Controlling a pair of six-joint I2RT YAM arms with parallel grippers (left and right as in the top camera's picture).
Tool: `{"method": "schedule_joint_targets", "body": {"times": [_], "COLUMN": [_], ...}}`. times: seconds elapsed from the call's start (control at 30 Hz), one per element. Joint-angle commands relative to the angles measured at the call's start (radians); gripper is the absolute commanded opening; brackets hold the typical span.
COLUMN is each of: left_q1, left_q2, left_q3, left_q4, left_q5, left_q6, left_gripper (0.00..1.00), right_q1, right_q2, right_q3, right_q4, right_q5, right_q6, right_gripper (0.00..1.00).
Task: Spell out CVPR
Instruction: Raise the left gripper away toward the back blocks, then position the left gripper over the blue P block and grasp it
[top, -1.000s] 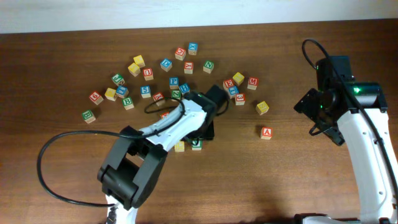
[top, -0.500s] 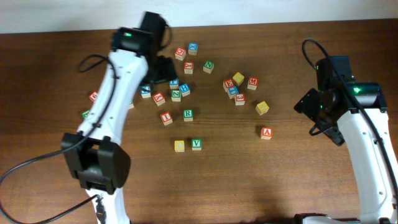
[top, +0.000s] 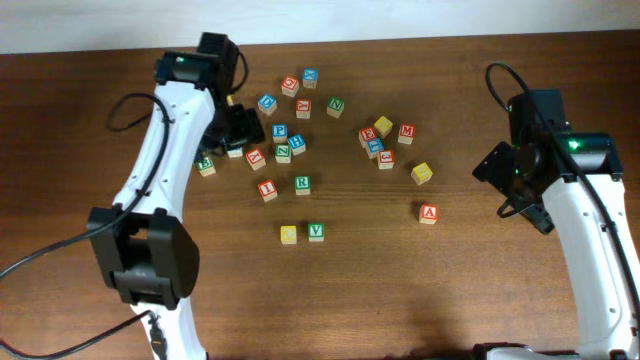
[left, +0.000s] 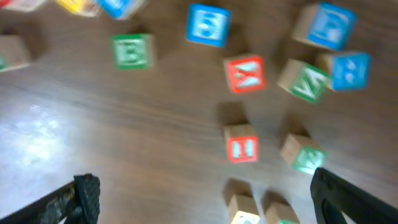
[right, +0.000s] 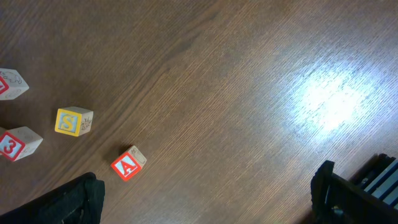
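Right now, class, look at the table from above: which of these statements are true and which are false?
1. The yellow cube and the green V cube sit side by side. True.
2. The green R cube touches the V cube. False: it lies apart from it, nearer the scattered cubes.
3. The left gripper grips a cube. False: it is open and holds nothing.
4. The red A cube touches no other cube. True.

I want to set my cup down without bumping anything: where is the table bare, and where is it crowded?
Bare wood: the strip in front of the yellow cube and green V cube, and the gap between those and the red A cube. Crowded: the scattered cubes at the back middle.
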Motion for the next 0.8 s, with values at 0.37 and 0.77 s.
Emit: {"method": "schedule_joint_targets", "body": {"times": [0.37, 0.77], "left_q1": [-0.157, -0.206], "left_q2": [-0.002, -0.002], "left_q3": [-0.018, -0.018], "left_q4": [0.101, 0.095], "left_q5": [0.102, 0.101], "left_q6": [0.146, 0.146], "left_gripper": [0.99, 0.99], "right_q1": [-0.004, -0.004], "right_q2": [0.002, 0.002], "right_q3": [0.006, 0.006], "right_q4": [-0.001, -0.001], "right_q5": [0.016, 0.016], "right_q6": [0.004, 0.004], "right_gripper": [0.98, 0.98]}}
